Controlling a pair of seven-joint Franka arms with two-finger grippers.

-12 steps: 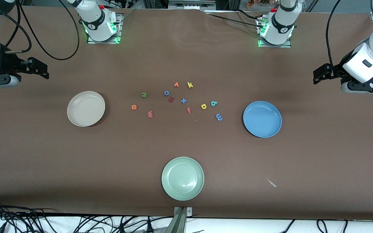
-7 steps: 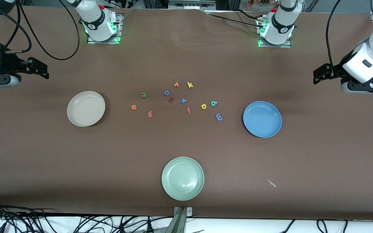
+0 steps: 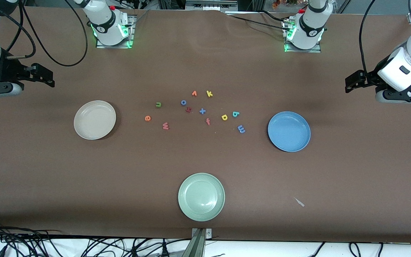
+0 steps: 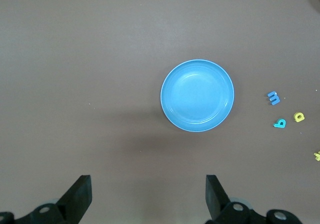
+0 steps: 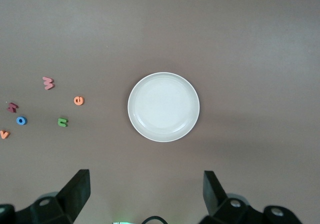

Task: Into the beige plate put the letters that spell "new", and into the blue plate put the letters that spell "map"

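Note:
The beige plate lies toward the right arm's end of the table, the blue plate toward the left arm's end. Between them lie the green n, orange e and pink w, then the yellow a, teal p and blue m. My right gripper hangs open and empty over the table's end, looking down on the beige plate. Above the other end, my left gripper is open and empty too, with the blue plate below it.
A pale green plate sits near the front edge. Other letters lie among the task letters: orange v, yellow k, blue o, blue x, red f and a dark red one. A small white scrap lies on the cloth.

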